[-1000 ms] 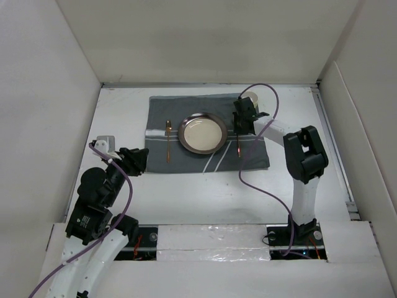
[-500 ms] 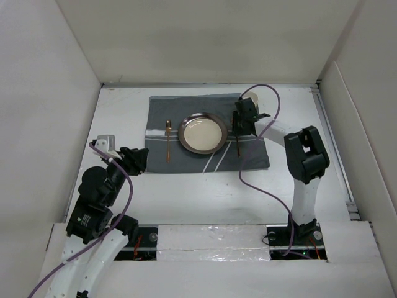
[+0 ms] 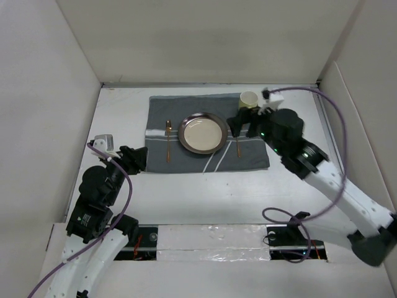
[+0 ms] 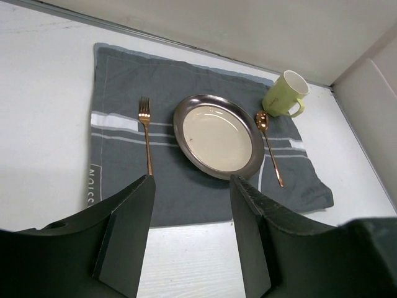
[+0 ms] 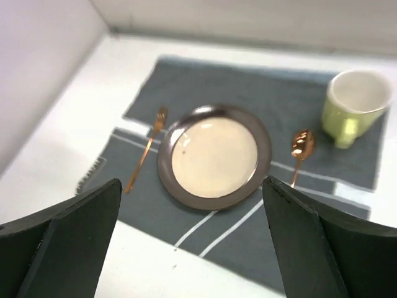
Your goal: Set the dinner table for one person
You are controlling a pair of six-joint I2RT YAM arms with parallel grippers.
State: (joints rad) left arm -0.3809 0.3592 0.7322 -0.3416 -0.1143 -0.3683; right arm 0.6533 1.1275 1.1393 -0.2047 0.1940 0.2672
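On the white dinner table [image 3: 186, 186] lies a dark grey striped mat [image 3: 162, 109]. A round metal plate [image 3: 202, 133] sits at the mat's middle, a copper fork [image 3: 167, 139] to its left, a copper spoon [image 3: 237, 144] to its right, and a green cup [image 3: 249, 99] at the far right corner. My right gripper [image 3: 244, 125] hovers above the spoon and cup, open and empty. My left gripper [image 3: 134, 159] stands open and empty off the mat's near left corner. The wrist views show the plate [image 4: 218, 135] [image 5: 214, 155] beyond the open fingers.
White walls [image 3: 49, 93] box in the table on the left, back and right. A purple cable [image 3: 291, 214] loops over the table near the right arm's base. Bare tabletop lies between the mat and the arm bases.
My right gripper let go of the spoon, opened wide and pulled up and back as the arm swung out to the right. The left gripper opened a little wider in place.
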